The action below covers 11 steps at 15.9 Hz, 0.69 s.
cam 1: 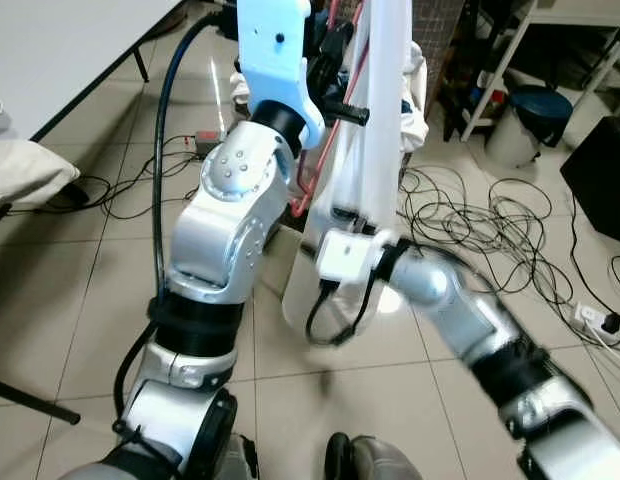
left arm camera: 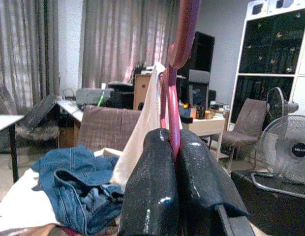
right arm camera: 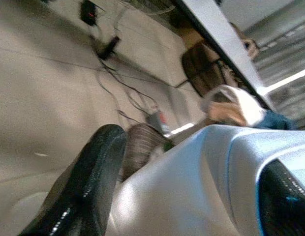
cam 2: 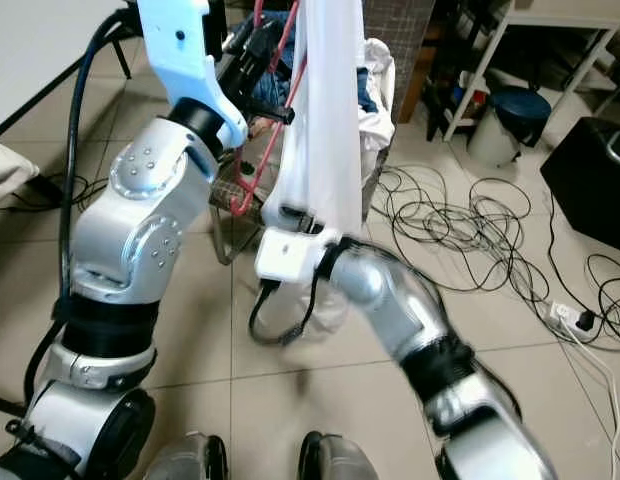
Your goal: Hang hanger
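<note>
A red hanger [left arm camera: 184,29] carries a long white garment [cam 1: 380,100] that hangs down toward the floor. My left gripper [left arm camera: 174,142] is raised high and shut on the hanger's red neck, just below the hook. From the head views the left gripper [cam 1: 340,75] is beside the garment's top, and a red hanger arm [cam 2: 252,195] shows below it. My right arm reaches across to the garment at mid height, its white wrist box [cam 1: 345,255] against the cloth. The right gripper [right arm camera: 197,157] has its black fingers [right arm camera: 88,182] spread wide, with the white garment seen between them.
A chair piled with blue jeans [left arm camera: 78,182] and clothes stands behind the garment. Tangled black cables [cam 1: 470,220] cover the floor to the right, with a power strip [cam 1: 590,315]. A table [cam 1: 60,50] and pillow [cam 1: 20,170] stand at the left, a bin [cam 1: 525,120] at the far right.
</note>
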Available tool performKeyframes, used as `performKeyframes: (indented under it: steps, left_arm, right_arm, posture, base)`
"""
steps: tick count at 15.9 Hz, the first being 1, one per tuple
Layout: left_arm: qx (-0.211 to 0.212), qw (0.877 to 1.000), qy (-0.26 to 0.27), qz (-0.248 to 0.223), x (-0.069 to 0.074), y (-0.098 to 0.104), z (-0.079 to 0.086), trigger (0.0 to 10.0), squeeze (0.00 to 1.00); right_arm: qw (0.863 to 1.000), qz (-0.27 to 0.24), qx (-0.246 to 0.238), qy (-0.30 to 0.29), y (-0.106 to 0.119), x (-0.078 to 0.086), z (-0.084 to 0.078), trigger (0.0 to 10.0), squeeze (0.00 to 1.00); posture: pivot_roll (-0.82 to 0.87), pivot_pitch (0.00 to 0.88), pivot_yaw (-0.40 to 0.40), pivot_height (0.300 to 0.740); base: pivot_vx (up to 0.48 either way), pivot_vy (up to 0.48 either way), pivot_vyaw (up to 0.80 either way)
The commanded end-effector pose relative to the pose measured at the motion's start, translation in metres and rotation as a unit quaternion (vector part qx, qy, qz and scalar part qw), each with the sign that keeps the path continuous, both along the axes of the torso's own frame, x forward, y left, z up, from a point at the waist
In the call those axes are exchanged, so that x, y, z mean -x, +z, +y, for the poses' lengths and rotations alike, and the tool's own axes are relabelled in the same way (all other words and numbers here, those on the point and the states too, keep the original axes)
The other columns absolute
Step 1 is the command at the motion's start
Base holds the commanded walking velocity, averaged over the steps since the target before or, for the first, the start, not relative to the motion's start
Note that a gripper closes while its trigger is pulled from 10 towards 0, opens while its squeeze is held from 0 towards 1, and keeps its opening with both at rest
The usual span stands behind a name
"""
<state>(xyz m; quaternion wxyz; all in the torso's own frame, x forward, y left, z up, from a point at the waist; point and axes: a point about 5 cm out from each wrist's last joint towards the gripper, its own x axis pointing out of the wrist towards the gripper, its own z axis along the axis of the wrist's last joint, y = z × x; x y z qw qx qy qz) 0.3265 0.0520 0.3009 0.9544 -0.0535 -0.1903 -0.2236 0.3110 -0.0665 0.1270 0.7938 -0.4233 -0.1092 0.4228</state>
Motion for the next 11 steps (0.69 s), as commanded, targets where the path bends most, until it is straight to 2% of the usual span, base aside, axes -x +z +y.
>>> performKeyframes:
  steps: [1, 4, 5, 7, 9, 11]
  left_arm:
    - [0.010, 0.999, 0.000, -0.031, 0.001, 0.015, -0.007, 10.0, 0.00]
    - [0.013, 1.000, -0.007, -0.021, 0.002, 0.014, -0.016, 10.0, 0.00]
    - [0.030, 0.999, -0.028, -0.007, 0.005, 0.014, -0.025, 10.0, 0.00]
    - [0.046, 0.998, -0.045, 0.002, 0.008, 0.015, -0.032, 10.0, 0.00]
    - [0.031, 0.998, -0.045, -0.001, 0.010, 0.009, -0.038, 10.0, 0.00]
    - [0.011, 1.000, -0.023, -0.009, 0.006, 0.002, -0.036, 10.0, 0.00]
  right_arm:
    - [1.000, 0.015, -0.009, 0.019, -0.001, 0.007, 0.008, 0.0, 0.00]
    - [0.999, 0.030, -0.016, 0.039, 0.000, 0.013, 0.020, 0.0, 0.00]
    - [0.998, 0.037, -0.016, 0.043, -0.001, 0.014, 0.026, 0.0, 0.00]
    - [0.998, 0.041, -0.016, 0.045, 0.000, 0.013, 0.031, 0.0, 0.00]
    - [0.998, 0.028, -0.027, 0.054, 0.013, 0.011, 0.042, 0.0, 0.00]
    - [0.997, 0.023, -0.030, 0.062, 0.020, 0.013, 0.047, 0.0, 0.00]
  posture:
    - [-0.05, 0.107, -0.043, 0.740]
    - [-0.05, 0.104, -0.041, 0.740]
    - [-0.05, 0.101, -0.040, 0.740]
    - [-0.05, 0.100, -0.040, 0.740]
    - [-0.05, 0.093, -0.042, 0.740]
    - [-0.06, 0.087, -0.044, 0.740]
  base:
    - [0.000, 0.000, 0.00]
    - [0.000, 0.000, 0.00]
    - [0.000, 0.000, 0.00]
    - [0.000, 0.000, 0.00]
    - [0.000, 0.000, 0.00]
    - [0.000, 0.000, 0.00]
